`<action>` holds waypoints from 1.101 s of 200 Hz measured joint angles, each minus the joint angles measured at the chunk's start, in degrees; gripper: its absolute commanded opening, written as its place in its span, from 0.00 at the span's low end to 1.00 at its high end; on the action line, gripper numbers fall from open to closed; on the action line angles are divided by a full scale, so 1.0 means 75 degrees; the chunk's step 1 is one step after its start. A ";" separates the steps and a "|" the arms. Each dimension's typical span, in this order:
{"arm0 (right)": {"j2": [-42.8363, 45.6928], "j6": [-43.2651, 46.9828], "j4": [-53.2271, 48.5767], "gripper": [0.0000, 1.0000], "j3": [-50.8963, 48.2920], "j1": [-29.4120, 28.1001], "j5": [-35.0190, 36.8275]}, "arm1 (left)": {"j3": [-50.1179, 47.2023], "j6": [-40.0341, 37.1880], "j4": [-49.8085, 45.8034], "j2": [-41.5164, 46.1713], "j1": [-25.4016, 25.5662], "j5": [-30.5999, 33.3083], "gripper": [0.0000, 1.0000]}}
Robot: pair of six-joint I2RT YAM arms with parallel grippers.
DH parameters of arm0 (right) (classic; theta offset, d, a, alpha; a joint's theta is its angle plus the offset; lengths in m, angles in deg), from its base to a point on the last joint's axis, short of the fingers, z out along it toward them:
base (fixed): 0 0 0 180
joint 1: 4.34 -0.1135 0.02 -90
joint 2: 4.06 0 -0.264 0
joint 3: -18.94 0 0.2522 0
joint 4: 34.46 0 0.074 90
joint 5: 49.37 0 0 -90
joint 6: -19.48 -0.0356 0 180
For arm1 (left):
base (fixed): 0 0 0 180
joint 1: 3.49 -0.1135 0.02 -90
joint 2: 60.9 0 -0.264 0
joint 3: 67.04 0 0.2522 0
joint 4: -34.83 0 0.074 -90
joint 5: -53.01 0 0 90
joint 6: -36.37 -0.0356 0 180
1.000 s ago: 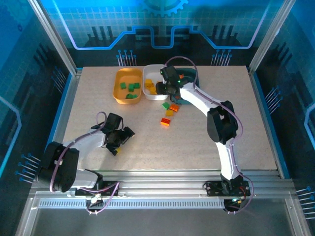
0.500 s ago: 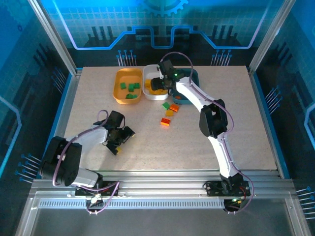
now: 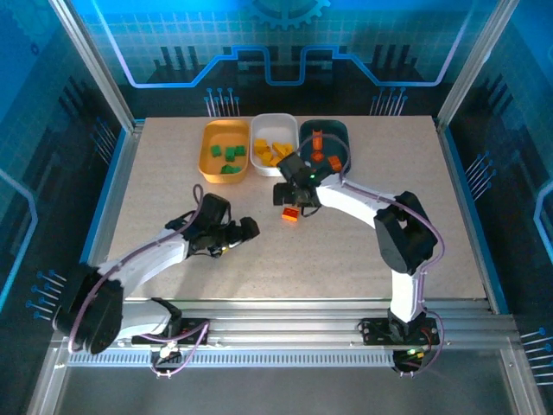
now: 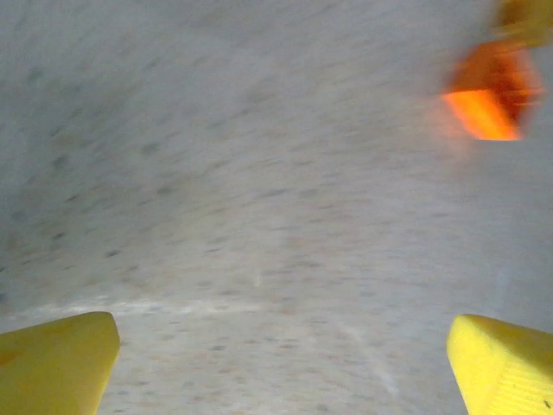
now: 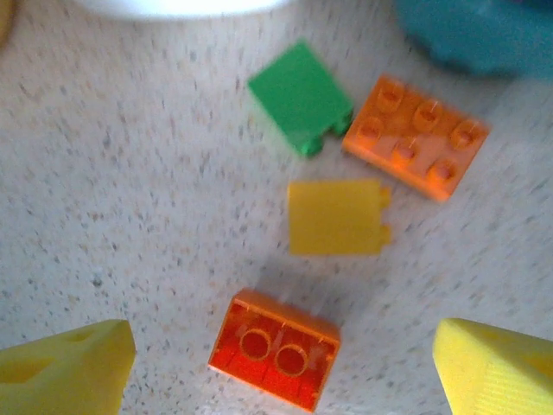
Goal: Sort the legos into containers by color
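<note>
Quick rundown of the sorting rig. Three trays sit in a row at the far side of the desk (image 3: 415,242): orange tray (image 3: 216,134) on the left, white tray (image 3: 275,125) in the middle, teal tray (image 3: 341,143) on the right, packed close together. The green bricks (image 3: 230,156) are in the orange tray, the yellow bricks (image 3: 273,153) in the white one, and a couple of orange bricks (image 3: 333,162) in the teal one.

Four loose ones are on the desk just in front of the white and teal trays. The right wrist camera shows them best: a green brick (image 5: 298,98), a six-stud orange brick (image 5: 416,147) right beside it (about touching at a corner), a yellow brick (image 5: 337,218) just below those two, and an orange-red brick (image 5: 275,347) lying hollow side up, closest to the camera.

The right gripper (image 3: 289,197) hangs over that little cluster. Its yellow fingertips (image 5: 65,372) are spread wide apart, and the hollow-side-up brick lies on the desk between them, touching neither. Nothing is clamped.

The left gripper (image 3: 246,230) is over bare desk, to the left of the loose bricks and nearer the arm bases, well apart from the trays. Its fingers (image 4: 56,363) are also spread wide with nothing between them. A blurry orange brick (image 4: 488,91) sits off in the upper right of its wrist view (too smeared to make out any detail).
</note>
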 measured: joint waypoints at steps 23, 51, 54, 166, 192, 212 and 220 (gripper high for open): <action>-0.0490 -0.0356 0.0114 0.91 0.0117 -0.0070 -0.0128 | 0.0309 -0.0265 0.0015 0.0828 0.0000 0.0152 0.99; -0.1195 -0.0752 0.0050 0.86 0.0551 -0.0087 -0.0140 | 0.0131 -0.0376 -0.0044 0.1411 0.0000 0.0283 0.99; -0.1236 -0.0764 0.0050 0.84 0.0560 -0.0099 -0.0140 | 0.0087 -0.0379 -0.0055 0.1451 0.0000 0.0286 0.99; -0.0216 -0.0632 0.0379 0.43 -0.0122 -0.0382 0.0428 | -0.0545 -0.0379 -0.0399 0.1676 0.0000 0.0399 0.99; 0.0309 -0.0213 0.0472 0.44 -0.0079 -0.0187 0.0653 | -0.0624 -0.0166 0.0096 0.1402 0.0000 0.0047 0.99; 0.0504 -0.0044 0.0498 0.45 0.0087 0.0469 0.0446 | -0.0924 0.0192 0.0857 0.0889 0.0093 -0.0358 0.99; 0.0539 0.0020 0.0539 0.46 0.0160 0.0813 0.0393 | -0.0947 0.0236 0.0889 0.0641 0.0198 -0.0399 0.99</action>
